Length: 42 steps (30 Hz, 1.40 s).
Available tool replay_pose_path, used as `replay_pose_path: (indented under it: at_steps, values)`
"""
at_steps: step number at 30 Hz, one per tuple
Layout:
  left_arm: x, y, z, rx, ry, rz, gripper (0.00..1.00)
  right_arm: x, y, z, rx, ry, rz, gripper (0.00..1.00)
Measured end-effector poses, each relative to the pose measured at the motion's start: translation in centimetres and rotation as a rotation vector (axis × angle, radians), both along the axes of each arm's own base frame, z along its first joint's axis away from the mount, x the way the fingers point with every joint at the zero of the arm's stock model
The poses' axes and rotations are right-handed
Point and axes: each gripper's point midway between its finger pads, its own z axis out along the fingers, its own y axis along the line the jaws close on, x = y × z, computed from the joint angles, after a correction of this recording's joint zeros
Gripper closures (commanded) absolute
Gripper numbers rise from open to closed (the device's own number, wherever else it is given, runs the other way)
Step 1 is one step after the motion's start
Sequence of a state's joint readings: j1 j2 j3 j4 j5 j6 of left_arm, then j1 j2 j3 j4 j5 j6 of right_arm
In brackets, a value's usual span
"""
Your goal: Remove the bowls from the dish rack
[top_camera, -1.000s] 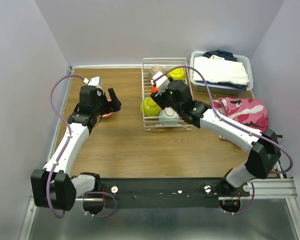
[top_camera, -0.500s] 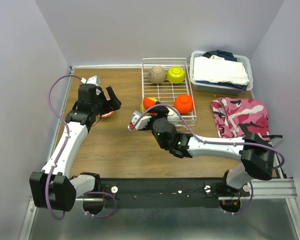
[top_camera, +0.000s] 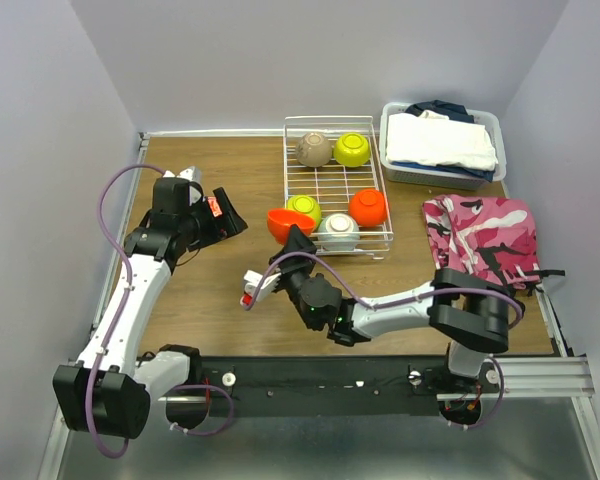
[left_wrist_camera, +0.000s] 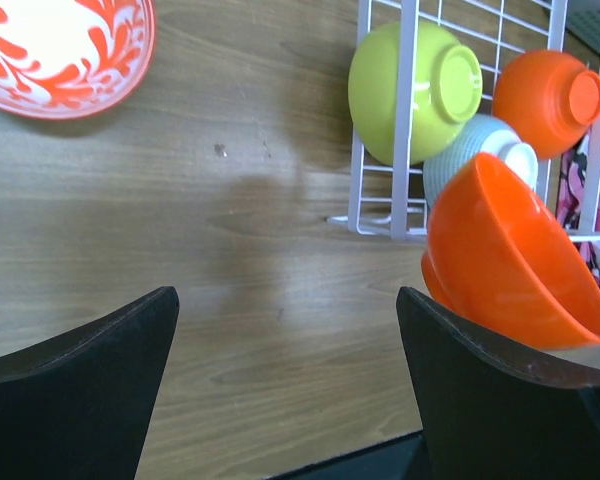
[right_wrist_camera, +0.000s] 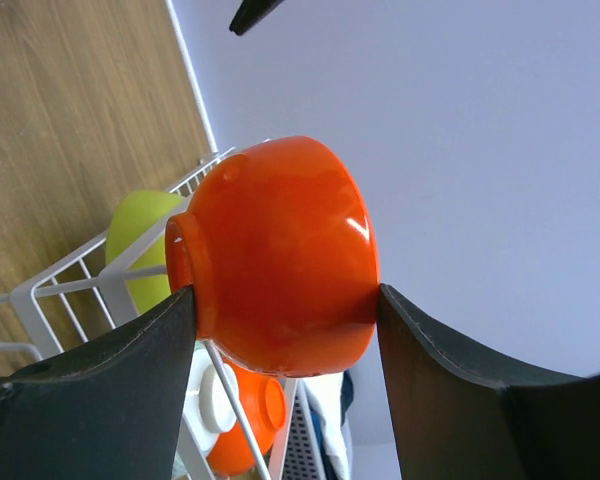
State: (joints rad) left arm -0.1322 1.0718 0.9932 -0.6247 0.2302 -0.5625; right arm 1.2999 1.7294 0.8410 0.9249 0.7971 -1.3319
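Right pincer: clamped on orange bowl beside dish rack
Left pincer: apart, empty, near bench left edge
Dish rack: at bench's far edge

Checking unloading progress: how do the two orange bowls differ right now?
The held orange bowl is clamped in the right gripper, tipped sideways at the dish rack's left edge. The racked orange bowl sits upside down inside it, touched by nothing. Both are glossy orange and look similar in size.

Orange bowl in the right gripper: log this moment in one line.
right gripper shut on orange bowl, at dish rack corner | left gripper open | white-and-red bowl on table
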Motion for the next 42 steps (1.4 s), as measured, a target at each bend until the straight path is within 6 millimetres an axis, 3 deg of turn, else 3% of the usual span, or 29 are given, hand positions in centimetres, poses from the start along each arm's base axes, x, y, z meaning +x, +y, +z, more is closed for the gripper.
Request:
replay_pose_path:
  at_steps: [6,16,22,34,42]
  values:
    - [-1.1,-0.7,0.5,-0.032,0.049,-0.032,0.01,0.0,0.8,-0.6,-0.015,-0.108,-0.004,0.68]
    - [-1.0,-1.3,4.3,-0.058,0.025,-0.06,0.01,-0.4,1.5,-1.3,-0.077,-0.177,-0.002,0.68]
    - [-0.5,-1.7,4.4,-0.075,0.068,-0.069,0.01,-0.6,2.5,-1.9,-0.125,-0.208,0.004,0.68]
    - [-1.1,-2.1,0.8,-0.077,0.233,-0.087,0.05,-1.7,5.3,-6.7,-0.336,-0.25,0.063,0.68]
    - [-3.7,-1.7,-5.9,-0.057,0.421,-0.075,0.09,-1.8,5.6,-6.9,-0.355,-0.256,0.066,0.69]
